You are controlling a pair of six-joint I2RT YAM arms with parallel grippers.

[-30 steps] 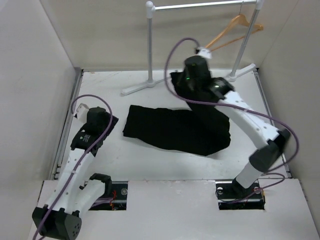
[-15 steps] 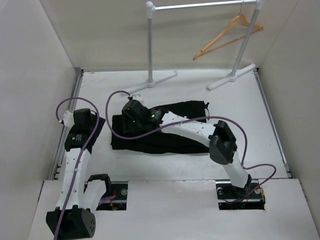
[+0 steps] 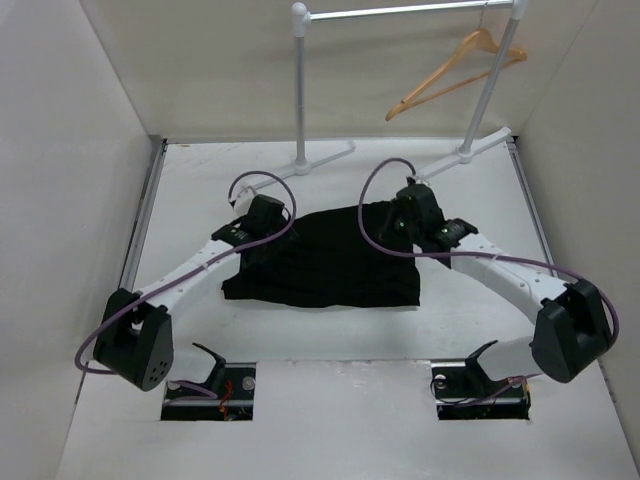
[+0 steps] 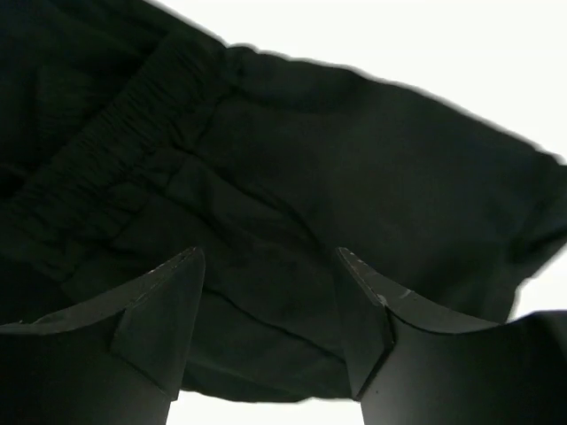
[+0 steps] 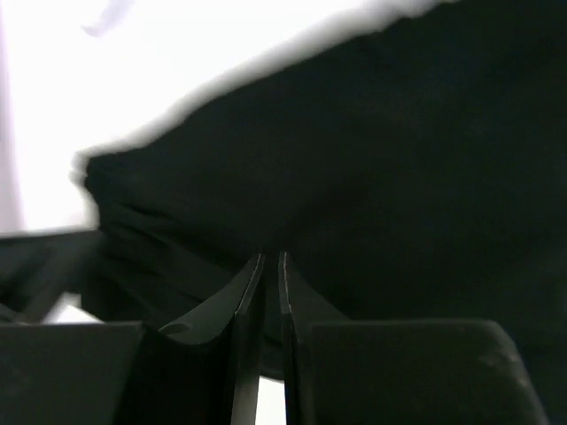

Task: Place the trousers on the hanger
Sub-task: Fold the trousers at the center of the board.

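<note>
The black trousers [image 3: 330, 262] lie folded flat in the middle of the table. The wooden hanger [image 3: 455, 68] hangs on the rail at the back right, far from both arms. My left gripper [image 3: 258, 232] is over the trousers' left end; in the left wrist view it [image 4: 270, 257] stands open above the elastic waistband [image 4: 97, 177], cloth lying under the gap. My right gripper [image 3: 400, 222] is at the trousers' upper right edge. In the right wrist view its jaws [image 5: 270, 257] are almost together, holding nothing, above the black cloth [image 5: 399, 159].
The silver clothes rail [image 3: 400, 12] spans the back, its two posts standing on flat feet [image 3: 300, 165] [image 3: 465, 152] just behind the trousers. Walls close in the table on the left, right and back.
The right gripper has left the trousers' left end and come to their upper right edge, jaws closed. The left arm has swung in from the table's left side onto the trousers' left end.
</note>
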